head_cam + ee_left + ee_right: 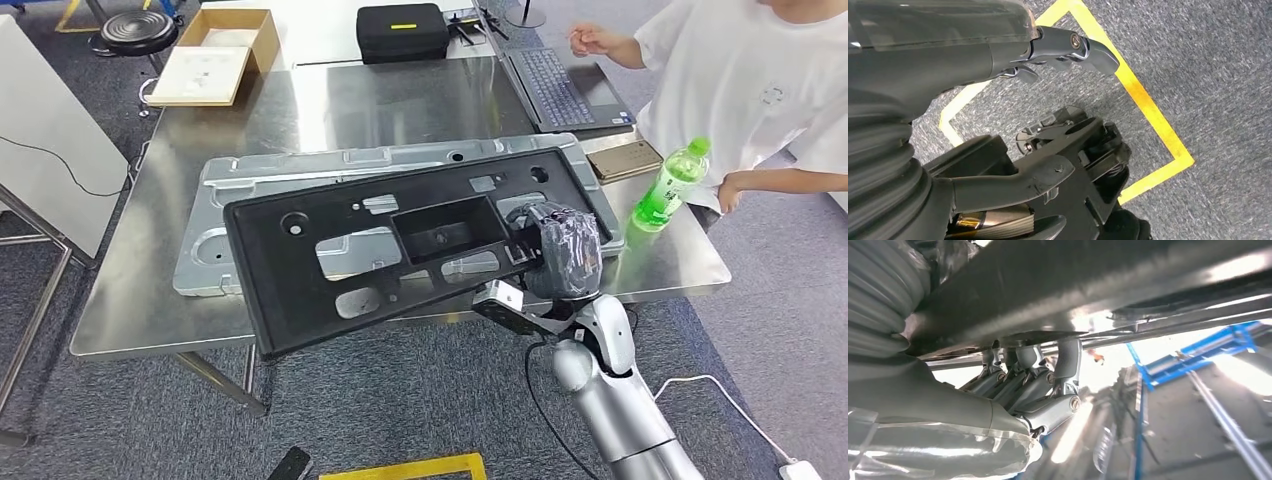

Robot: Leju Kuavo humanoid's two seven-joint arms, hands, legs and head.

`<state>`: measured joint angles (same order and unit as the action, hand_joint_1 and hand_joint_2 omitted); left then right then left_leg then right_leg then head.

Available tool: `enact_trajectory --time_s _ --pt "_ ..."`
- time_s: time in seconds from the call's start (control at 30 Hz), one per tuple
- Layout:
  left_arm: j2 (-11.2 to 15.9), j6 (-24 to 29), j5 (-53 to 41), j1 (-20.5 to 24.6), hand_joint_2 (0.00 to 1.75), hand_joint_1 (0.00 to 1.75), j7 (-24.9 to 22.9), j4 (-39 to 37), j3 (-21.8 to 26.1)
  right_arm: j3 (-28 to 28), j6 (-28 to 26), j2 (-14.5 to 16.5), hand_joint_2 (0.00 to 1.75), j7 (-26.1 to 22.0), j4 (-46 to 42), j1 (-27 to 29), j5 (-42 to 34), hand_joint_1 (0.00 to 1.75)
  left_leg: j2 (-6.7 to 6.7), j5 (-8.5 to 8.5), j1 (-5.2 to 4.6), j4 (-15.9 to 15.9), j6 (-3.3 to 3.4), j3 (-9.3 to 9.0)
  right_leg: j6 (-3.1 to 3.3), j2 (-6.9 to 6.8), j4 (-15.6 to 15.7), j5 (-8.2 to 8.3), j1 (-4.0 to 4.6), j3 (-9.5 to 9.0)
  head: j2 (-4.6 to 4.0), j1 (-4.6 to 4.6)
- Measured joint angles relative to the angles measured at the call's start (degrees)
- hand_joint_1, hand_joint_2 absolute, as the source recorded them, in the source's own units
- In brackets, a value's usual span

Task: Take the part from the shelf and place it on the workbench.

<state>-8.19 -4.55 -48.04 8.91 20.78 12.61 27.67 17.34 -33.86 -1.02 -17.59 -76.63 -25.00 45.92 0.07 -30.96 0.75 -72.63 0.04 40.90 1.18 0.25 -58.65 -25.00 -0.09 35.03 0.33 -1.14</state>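
Right hand (563, 252) raised on its bent silver arm (620, 400), fingers (1068, 362) curled in a grip; left hand (998, 55) hangs, fingers (1088, 47) loosely extended.

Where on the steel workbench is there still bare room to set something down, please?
The workbench's left strip beside the grey metal panel is bare, as is the stretch between that panel and the black case. The right end is crowded: laptop, green bottle, a person's arm, and the right hand holding the black part.
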Motion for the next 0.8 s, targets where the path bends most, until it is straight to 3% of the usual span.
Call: enact_trajectory --time_s 0.07,0.13,0.27,0.33,0.4,0.43,0.47,0.5,0.6,0.63,0.7,0.8 --pt "0.1 0.0 0.0 0.1 1.75 0.00 0.0 0.0 0.0 -1.0 0.3 0.0 1.75 0.0 0.6 -0.2 -1.5 1.75 -0.06 3.75 -0.07 7.3 0.23 -3.42 -0.33 0.20 -0.6 -0.40 0.07 0.11 0.00 0.01" --pt "0.2 0.0 0.0 0.2 1.75 0.00 0.0 0.0 0.0 -1.7 0.5 -0.1 1.75 -0.1 1.1 -0.4 -2.2 1.75 -0.14 5.11 -0.18 11.9 0.56 -5.54 -0.81 0.40 -1.2 -0.70 0.22 0.42 0.00 -0.02" --pt "0.3 0.0 0.0 0.3 1.75 0.00 0.0 0.0 0.0 -2.5 0.7 -0.2 1.75 -0.3 1.9 -0.6 -2.6 1.75 -0.12 5.34 -0.29 12.9 1.71 -5.84 -1.83 0.43 -1.9 -1.20 0.03 0.83 0.00 -0.05" --pt "0.3 0.0 0.0 0.4 1.75 0.00 -0.1 0.0 0.0 -3.0 0.8 -0.3 1.75 -0.3 2.3 -0.8 -2.7 1.75 -0.06 5.60 -0.14 13.3 2.24 -6.03 -2.41 0.29 -6.0 -3.71 -0.18 2.67 0.00 -0.06" --pt "0.3 0.0 0.1 0.4 1.75 0.00 -0.4 0.0 0.0 -3.4 0.9 -0.4 1.75 -0.3 2.7 -0.8 -3.1 1.75 -0.03 5.60 -0.21 13.3 2.43 -6.04 -2.88 0.19 -12.9 -6.81 -0.34 6.02 0.00 -0.05" --pt "0.3 0.0 0.1 0.4 1.75 0.00 -0.5 0.0 0.0 -3.6 1.0 -0.4 1.75 -0.3 3.0 -0.8 -3.3 1.75 -0.03 5.58 -0.24 13.3 2.45 -6.04 -3.01 0.16 -15.4 -7.38 -0.42 7.28 0.00 -0.07" --pt "0.3 0.0 0.1 0.4 1.75 0.00 -0.7 0.0 0.0 -3.9 1.0 -0.5 1.75 -0.4 3.4 -0.7 -3.7 1.75 -0.05 5.56 -0.25 13.3 2.45 -6.06 -3.05 0.15 -16.0 -6.95 -0.49 7.71 0.00 -0.07" --pt "0.3 0.0 0.1 0.4 1.75 0.00 -0.8 0.0 0.0 -4.3 1.0 -0.5 1.75 -0.4 3.7 -0.7 -4.1 1.75 -0.08 5.54 -0.26 13.3 2.44 -6.10 -2.99 0.13 -14.4 -5.52 -0.55 7.05 0.00 -0.07" --pt "0.3 -0.1 0.1 0.4 1.75 0.00 -0.9 0.0 0.0 -5.6 1.0 -0.6 1.75 -1.0 4.4 -0.9 -5.3 1.75 -0.16 5.43 -0.33 13.3 2.15 -6.18 -2.36 -0.11 -3.7 -0.65 -0.38 1.95 0.00 -0.06" --pt "0.3 -0.1 0.1 0.4 1.75 0.00 -0.9 0.0 0.0 -5.9 1.0 -0.6 1.75 -1.1 4.6 -0.9 -5.5 1.75 -0.15 5.43 -0.36 13.3 1.91 -6.13 -2.13 -0.18 -1.6 -0.18 -0.18 0.99 0.00 -0.05" --pt "0.2 -0.1 0.1 0.3 1.75 0.00 -0.9 0.0 0.0 -6.3 1.0 -0.6 1.75 -1.3 5.0 -0.9 -5.7 1.75 -0.11 5.48 -0.39 13.5 1.30 -6.07 -1.68 -0.13 -0.7 -0.30 0.24 0.67 0.00 -0.05" --pt "0.3 -0.1 0.0 0.3 1.75 0.00 -0.9 0.0 0.0 -6.7 1.0 -0.7 1.75 -1.5 5.3 -1.0 -5.7 1.75 -0.10 4.15 -0.32 11.9 0.49 -5.49 -0.59 -0.10 0.2 0.12 -0.10 0.10 0.00 0.02"
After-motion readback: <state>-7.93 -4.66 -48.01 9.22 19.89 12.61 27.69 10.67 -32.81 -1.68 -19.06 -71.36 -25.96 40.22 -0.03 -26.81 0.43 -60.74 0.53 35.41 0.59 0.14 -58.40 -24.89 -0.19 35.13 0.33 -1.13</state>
